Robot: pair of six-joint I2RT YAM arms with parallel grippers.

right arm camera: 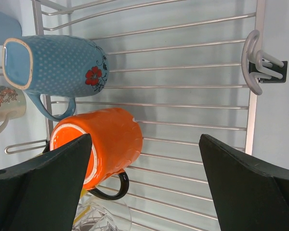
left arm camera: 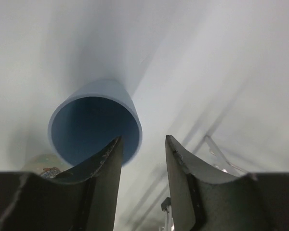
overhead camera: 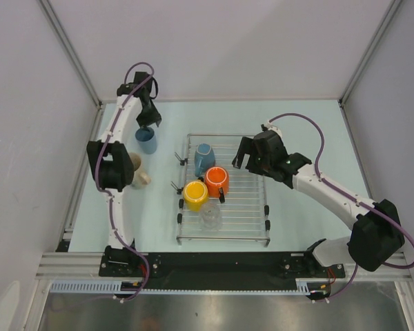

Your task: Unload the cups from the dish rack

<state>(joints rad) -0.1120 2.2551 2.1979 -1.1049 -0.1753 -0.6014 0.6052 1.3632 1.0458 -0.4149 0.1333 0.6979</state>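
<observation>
The silver wire dish rack (overhead camera: 245, 207) lies mid-table. On it lie a dotted light blue mug (overhead camera: 203, 158), an orange mug (overhead camera: 217, 181), a yellow cup (overhead camera: 195, 194) and a clear glass (overhead camera: 210, 218). A plain light blue cup (overhead camera: 146, 141) stands on the table left of the rack. A beige cup (overhead camera: 139, 174) stands behind the left arm, partly hidden. My left gripper (overhead camera: 147, 121) is open just above the plain blue cup (left arm camera: 94, 120), with nothing between its jaws (left arm camera: 143, 138). My right gripper (overhead camera: 243, 158) is wide open over the rack (right arm camera: 192, 86), beside the orange mug (right arm camera: 106, 142).
The right wrist view also shows the dotted mug (right arm camera: 58, 65), the glass (right arm camera: 103, 216) and the beige cup (right arm camera: 5, 103). White walls with metal posts (overhead camera: 72, 52) enclose the table. An aluminium rail (overhead camera: 214, 265) runs along the near edge.
</observation>
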